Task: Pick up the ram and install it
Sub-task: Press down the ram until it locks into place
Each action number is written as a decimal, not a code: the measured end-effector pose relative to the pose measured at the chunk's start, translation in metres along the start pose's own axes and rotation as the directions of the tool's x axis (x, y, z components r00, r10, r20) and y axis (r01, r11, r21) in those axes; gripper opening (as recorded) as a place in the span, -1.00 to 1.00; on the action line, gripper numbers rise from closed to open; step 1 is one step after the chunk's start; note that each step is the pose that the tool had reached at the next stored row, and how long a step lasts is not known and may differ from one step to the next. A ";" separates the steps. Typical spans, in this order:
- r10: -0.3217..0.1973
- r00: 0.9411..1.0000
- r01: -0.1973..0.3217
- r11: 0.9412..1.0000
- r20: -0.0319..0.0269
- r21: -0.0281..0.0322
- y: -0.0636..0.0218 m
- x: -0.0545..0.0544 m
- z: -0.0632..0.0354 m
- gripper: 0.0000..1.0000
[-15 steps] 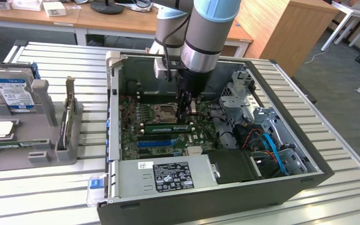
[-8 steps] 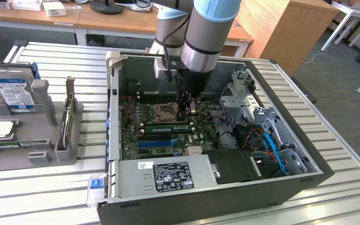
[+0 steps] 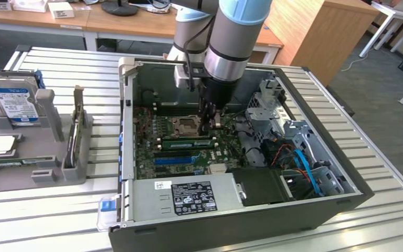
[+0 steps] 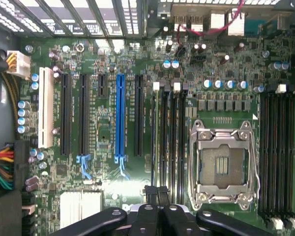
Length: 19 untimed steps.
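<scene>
though pinched fully shut, seemed to hold nothing in the gripper (image 3: pixel 209 125); showed the fingertips (image 4: pixel 163 192) pressed together in the wrist view. found the ram (image 3: pixel 185 143) standing on edge among the memory slots (image 4: pixel 174 137) of the motherboard (image 3: pixel 149 152), just beside the processor socket (image 3: pixel 186 125), inside the computer case (image 3: pixel 222 231). judged the step in hand as seating that stick. called for a push straight down on the thin top edge, tips centred on it, with the force kept even so that neither end rode up, and with the fingers kept off the socket alongside. could not tell whether the tips touched the stick. reached nearly plumb from above into the case with the arm (image 3: pixel 233 37), wrist pointed straight down, fingers low over the end of the stick toward the exterior view's right.
</scene>
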<state>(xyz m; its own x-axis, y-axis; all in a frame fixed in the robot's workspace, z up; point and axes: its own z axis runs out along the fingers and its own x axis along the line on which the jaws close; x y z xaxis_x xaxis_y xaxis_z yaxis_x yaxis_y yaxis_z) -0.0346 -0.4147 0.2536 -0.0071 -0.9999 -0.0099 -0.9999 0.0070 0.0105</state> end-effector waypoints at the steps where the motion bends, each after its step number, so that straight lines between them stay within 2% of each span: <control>1: 0.000 1.000 0.000 1.000 0.000 0.000 -0.0020 0.000 0.0000 -0.79; 12: 0.000 1.000 0.000 1.000 0.000 0.000 -0.0251 0.000 -0.0002 -0.79; 19: 0.000 1.000 0.000 1.000 0.000 0.000 -0.0297 0.000 -0.0002 -0.79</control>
<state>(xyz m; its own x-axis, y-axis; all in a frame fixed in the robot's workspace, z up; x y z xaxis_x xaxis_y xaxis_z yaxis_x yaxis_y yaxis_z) -0.0049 -0.4147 0.2535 -0.0070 -0.9999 -0.0100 -0.9999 0.0069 0.0104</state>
